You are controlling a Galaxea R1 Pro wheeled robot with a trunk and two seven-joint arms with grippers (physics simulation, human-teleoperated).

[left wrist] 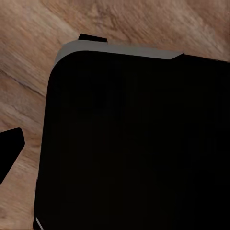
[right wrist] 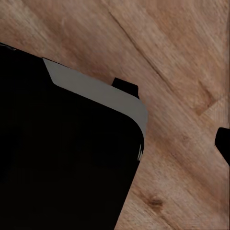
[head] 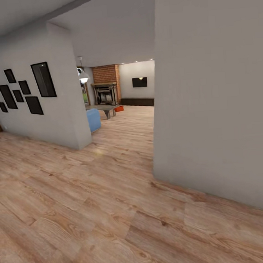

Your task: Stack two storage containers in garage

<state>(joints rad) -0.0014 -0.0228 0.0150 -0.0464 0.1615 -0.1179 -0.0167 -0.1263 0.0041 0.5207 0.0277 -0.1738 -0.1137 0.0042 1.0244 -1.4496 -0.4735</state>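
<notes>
Far down the hallway the living room [head: 135, 107] opens up, with its red-brick fireplace [head: 105, 90] and a blue sofa [head: 93, 119]. A small orange-red storage container [head: 119, 108] sits on the wood floor beside a low table [head: 105, 108]; it is too small to tell whether it is one bin or two. In the left wrist view a black fingertip [left wrist: 10, 146] pokes in at the frame's edge over the wood floor. The right wrist view shows a fingertip [right wrist: 223, 143] the same way. Both stand far from the middle, with nothing held.
A grey wall corner [head: 208, 114] juts in close on the right. A wall [head: 47, 110] hung with several black frames closes the left. Light wood-plank floor [head: 112, 195] runs between them. My black base [left wrist: 134, 143] sits below both wrists.
</notes>
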